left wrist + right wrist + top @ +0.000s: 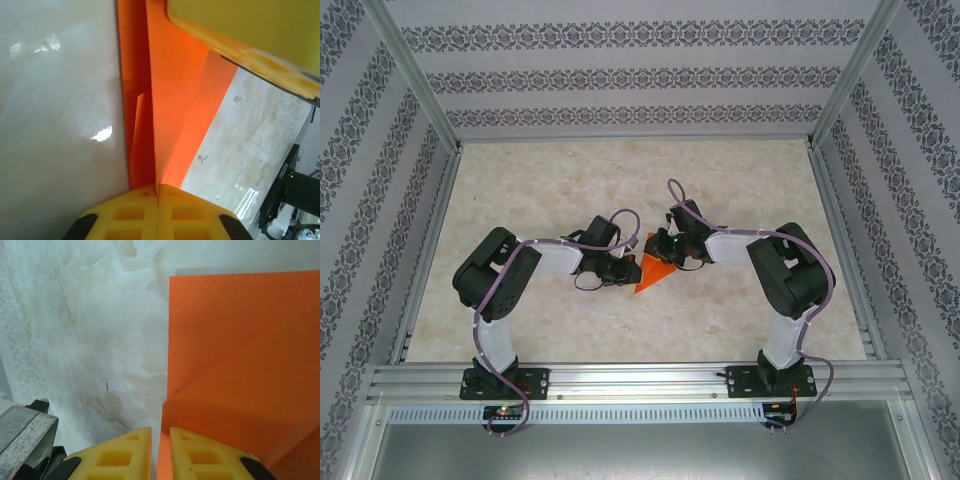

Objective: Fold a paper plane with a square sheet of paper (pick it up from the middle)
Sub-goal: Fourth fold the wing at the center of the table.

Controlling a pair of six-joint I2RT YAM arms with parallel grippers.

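Table (560,180) was pale, marble-look, w/ patterned walls (620,80) on three sides. At far left the L arm (505,280) bent inward toward mid-table. L gripper (158,192) was clenched: its yellow fingers pressed flat together, w/ the near end of the orange sheet (170,100) pinched btwn them at a crease. Sheet sat at mid-table btwn the two grippers, partly folded, w/ creases & overlapping flaps visible, and ran away from the L fingertips. In L wrist view a yellow finger (240,30) of the R gripper (160,440) crossed in front of the sheet's far end. R wrist view had the R fingers close together w/ a thin slit btwn them & the sheet's edge in that slit. Couldn't tell if they truly clamped it. R arm (790,280) bent inward from far right.
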